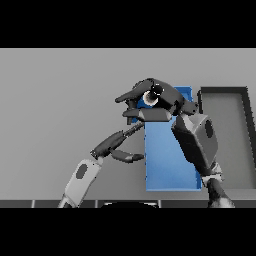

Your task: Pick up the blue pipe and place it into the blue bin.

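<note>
The blue bin (pixel 167 160) lies right of centre on the table, a long shallow tray running from near to far. My right hand (pixel 159 102) hovers over the bin's far left corner, fingers curled round the blue pipe (pixel 147 101), of which the white ring and some blue show between the fingers. My left hand (pixel 116 145) is just left of the bin's left wall, fingers straight and relaxed, thumb pointing toward the bin, holding nothing.
A dark grey bin (pixel 245 130) stands to the right of the blue bin, its walls almost touching it. Bare grey table (pixel 60 100) stretches to the left and far side.
</note>
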